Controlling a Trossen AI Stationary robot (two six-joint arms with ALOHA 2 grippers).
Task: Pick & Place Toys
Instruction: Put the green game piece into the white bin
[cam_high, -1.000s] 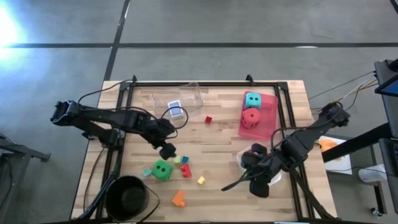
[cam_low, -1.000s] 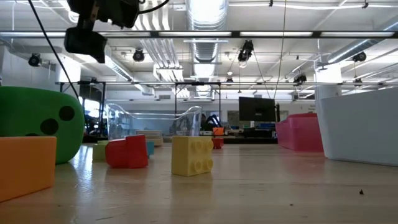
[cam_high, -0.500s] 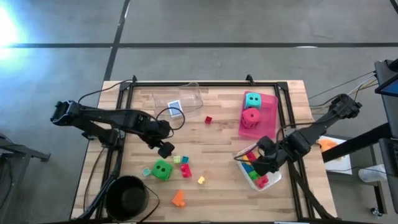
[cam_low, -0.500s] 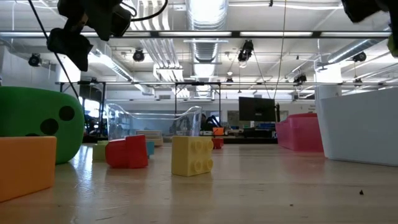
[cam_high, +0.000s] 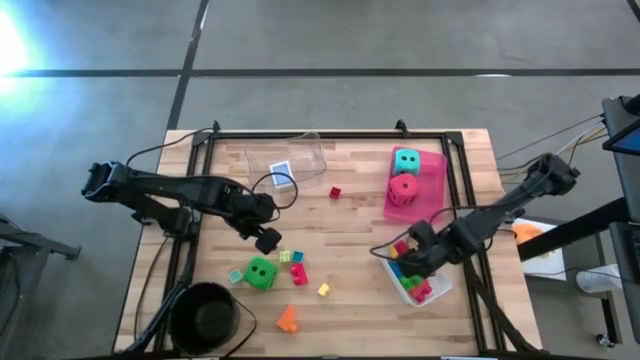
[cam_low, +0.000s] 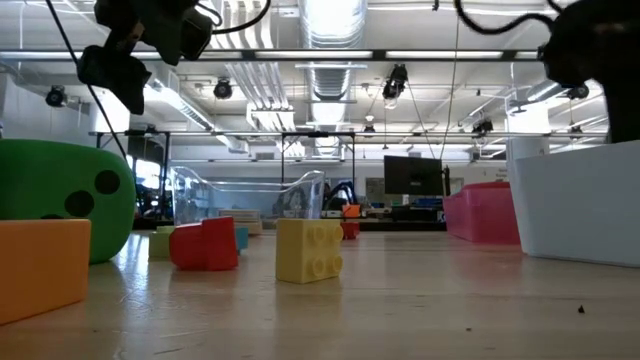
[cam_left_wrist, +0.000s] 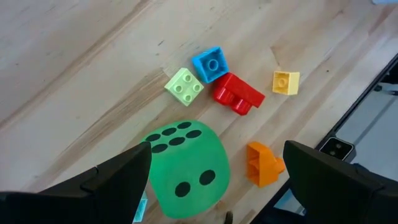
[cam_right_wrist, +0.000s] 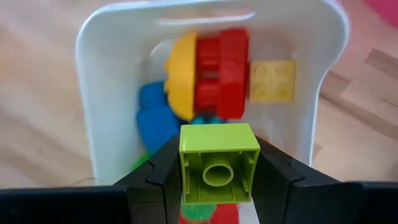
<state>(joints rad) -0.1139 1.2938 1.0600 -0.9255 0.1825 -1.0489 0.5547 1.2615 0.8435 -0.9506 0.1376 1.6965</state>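
In the right wrist view my right gripper (cam_right_wrist: 219, 165) is shut on a light green brick (cam_right_wrist: 219, 155) above the white tray (cam_right_wrist: 90, 106), which holds red, yellow and blue bricks. The high view shows that gripper (cam_high: 410, 252) over the tray's (cam_high: 441, 290) far end. My left gripper (cam_high: 268, 240) hangs open over the green die (cam_left_wrist: 186, 168), a finger on each side above it, touching nothing. The die (cam_high: 261, 272) rests on the table among loose bricks. My right gripper pinches the light green brick by two opposite side walls (cam_right_wrist: 185, 169) between its two fingers. The fingers point down from above. The brick hangs clear above the tray, and its face with a round ring is turned toward the wrist camera.
Light green (cam_high: 284, 257), blue (cam_high: 297, 257), red (cam_high: 299, 274), yellow (cam_high: 323, 290) and orange (cam_high: 287, 318) bricks lie near the die. A pink tray (cam_high: 437, 190) holds a teal and a red die. A clear tray (cam_high: 305, 155), a black bowl (cam_high: 205, 318).
My right gripper has come down over the white tray with the light green brick, moving toward the tray's far end and rolling about its wrist. My left gripper has turned a little in place, still open.
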